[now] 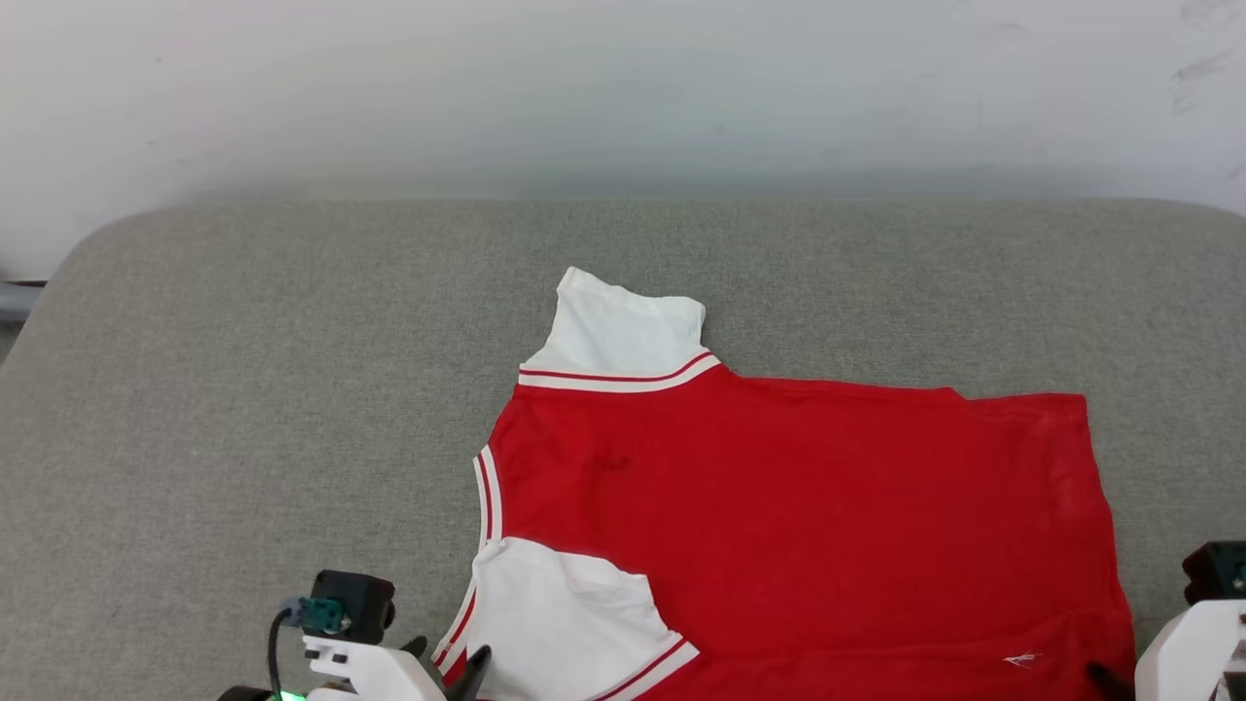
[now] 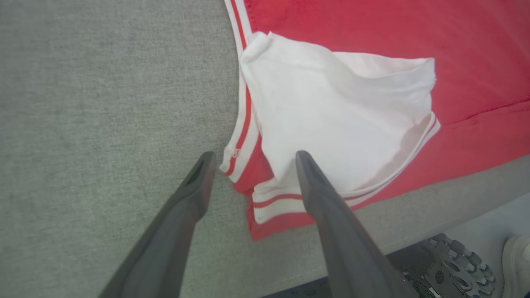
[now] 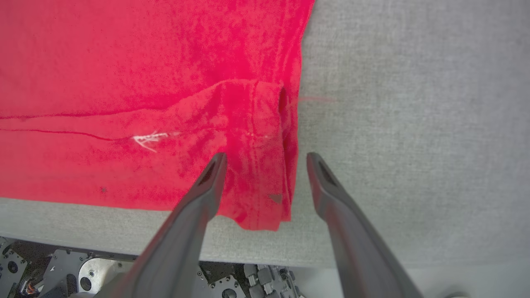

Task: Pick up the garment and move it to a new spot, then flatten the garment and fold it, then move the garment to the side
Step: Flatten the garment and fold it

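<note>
1. Your garment [image 1: 779, 516] is lying spread out on the grey padded surface [image 1: 243, 389], plain red side up. In the head view it sits right of centre and hugs the near edge. The neck end points to the robot's left and the hem [image 1: 1090, 487] to its right.
2. One white sleeve [image 1: 623, 326] sticks out toward the far side, flat on the grey. The other white sleeve [image 1: 569, 613] is flipped in over the red body at the near left corner. It's a bit puffy, with its striped cuff [image 2: 281, 203] toward the front edge.
3. Along the near side the red cloth looks doubled over. You can see the fold line running across in the right wrist view, plus a small white scribble of thread [image 3: 149, 138] right by it.
4. Left gripper [image 2: 255, 159]: fingers spread wide, holding nothing. In its wrist view one tip sits over bare grey just beside the striped neck trim [image 2: 242, 132], and the other over the flipped-in sleeve. Can't tell if either tip actually touches the cloth.
5. Right gripper [image 3: 267, 159]: also spread wide and empty. One tip is over the red hem corner, the other over bare grey just past the hem edge.
6. Further out, there's a pale wall [image 1: 623, 88] behind the surface. Below the front edge in the left wrist view, a pale shoe [image 2: 515, 256] is on the floor.
</note>
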Robot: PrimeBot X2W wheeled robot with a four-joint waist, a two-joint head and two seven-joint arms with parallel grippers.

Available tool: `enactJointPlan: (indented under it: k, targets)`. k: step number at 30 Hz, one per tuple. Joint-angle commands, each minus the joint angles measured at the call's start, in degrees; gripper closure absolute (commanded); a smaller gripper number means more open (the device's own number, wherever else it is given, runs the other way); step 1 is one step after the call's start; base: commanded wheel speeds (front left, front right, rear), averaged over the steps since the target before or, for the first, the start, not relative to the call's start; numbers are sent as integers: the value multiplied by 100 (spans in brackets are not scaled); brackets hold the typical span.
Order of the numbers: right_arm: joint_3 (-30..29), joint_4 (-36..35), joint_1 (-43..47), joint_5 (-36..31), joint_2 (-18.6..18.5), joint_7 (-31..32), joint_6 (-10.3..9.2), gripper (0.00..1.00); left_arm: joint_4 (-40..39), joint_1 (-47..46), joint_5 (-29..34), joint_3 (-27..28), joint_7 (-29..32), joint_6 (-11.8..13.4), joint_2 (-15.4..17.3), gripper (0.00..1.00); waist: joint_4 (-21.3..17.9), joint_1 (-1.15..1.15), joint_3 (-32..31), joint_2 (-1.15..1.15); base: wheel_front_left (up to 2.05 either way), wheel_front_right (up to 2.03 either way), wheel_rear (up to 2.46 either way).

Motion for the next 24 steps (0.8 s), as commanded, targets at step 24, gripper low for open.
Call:
enactJointPlan:
  k: [24]
  targets:
    - [133, -2806, -663, -156, 532, 443, -6, 0, -95, -3404, -386, 692, 1890, -861, 682, 0, -1157, 0, 1433, 0, 0, 0, 0]
